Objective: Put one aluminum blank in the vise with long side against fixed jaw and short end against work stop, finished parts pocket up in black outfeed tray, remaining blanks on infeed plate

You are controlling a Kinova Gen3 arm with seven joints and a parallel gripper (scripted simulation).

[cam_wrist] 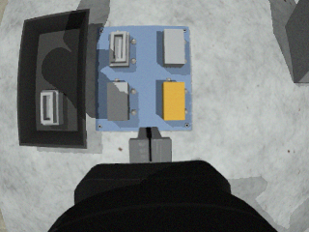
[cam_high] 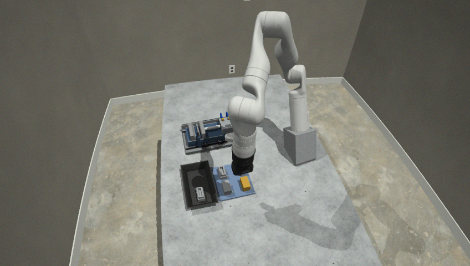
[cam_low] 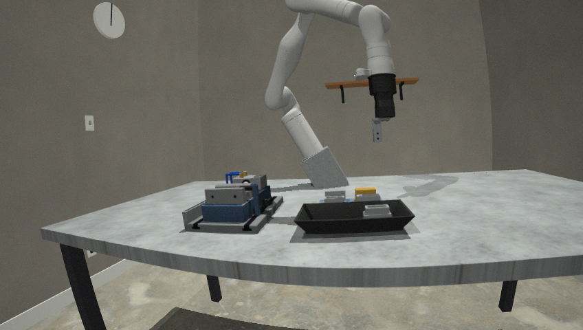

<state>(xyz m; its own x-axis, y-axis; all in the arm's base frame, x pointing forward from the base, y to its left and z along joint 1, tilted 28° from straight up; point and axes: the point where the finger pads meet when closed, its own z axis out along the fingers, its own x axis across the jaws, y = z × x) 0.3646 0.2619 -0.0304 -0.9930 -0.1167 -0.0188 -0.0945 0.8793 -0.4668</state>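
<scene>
My gripper (cam_low: 377, 133) is shut and empty, hanging high above the table over the near edge of the blue infeed plate (cam_wrist: 143, 77); its closed fingers show in the wrist view (cam_wrist: 150, 135). On the plate lie a yellow brass blank (cam_wrist: 174, 100), two gray blanks (cam_wrist: 174, 46) (cam_wrist: 118, 101) and a finished part with a pocket (cam_wrist: 120, 48). The black outfeed tray (cam_wrist: 54, 77) beside the plate holds another finished part (cam_wrist: 49, 106), pocket up. The vise (cam_high: 204, 131) stands behind the tray and plate; I cannot tell what lies between its jaws.
The arm's gray base block (cam_high: 299, 144) stands on the table to the right of the vise. A wooden wall shelf (cam_low: 370, 83) hangs behind the gripper. The tray (cam_low: 353, 216) has raised sloping walls.
</scene>
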